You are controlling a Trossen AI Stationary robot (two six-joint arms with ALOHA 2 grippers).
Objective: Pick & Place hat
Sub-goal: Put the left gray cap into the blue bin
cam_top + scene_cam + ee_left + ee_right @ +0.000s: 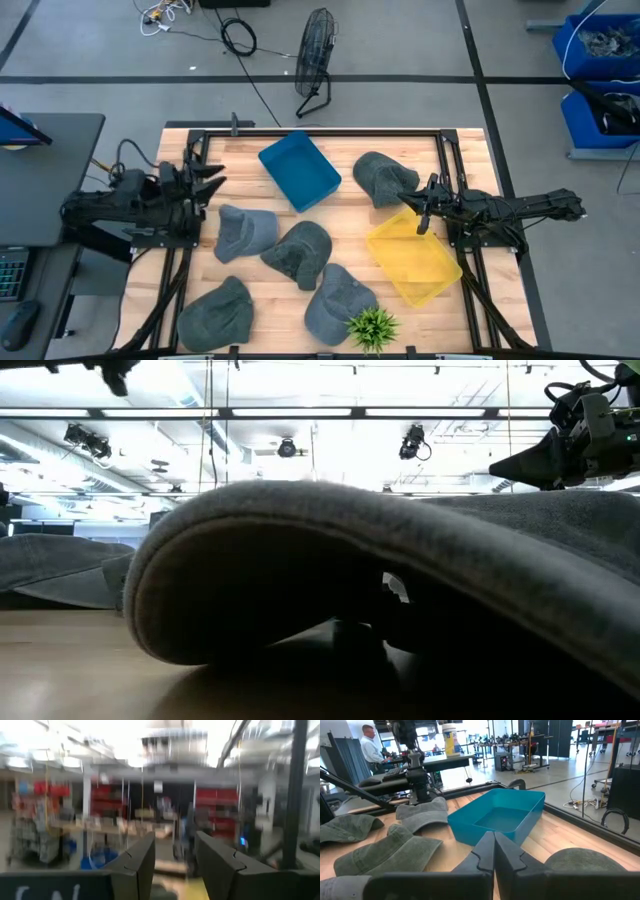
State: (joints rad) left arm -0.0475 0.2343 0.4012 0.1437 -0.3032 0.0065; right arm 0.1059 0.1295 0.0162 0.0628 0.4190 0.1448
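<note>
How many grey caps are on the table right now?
5, none in a bin: one by the blue bin at, two mid-table at and, two along the near edge at and. None looks hidden.

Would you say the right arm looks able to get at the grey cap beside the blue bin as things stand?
Probably yes: the right gripper, shut, hovers just beside that cap, and nothing lies between them.

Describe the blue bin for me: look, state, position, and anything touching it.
The blue bin is a shallow rectangular tray that looks like plastic, with low walls. It is empty and sits open side up, flat on the wooden table's far middle, turned at an angle to the table edges. No hat touches it. The right hand, shut and empty, hovers short of it, pointing toward it.
</note>
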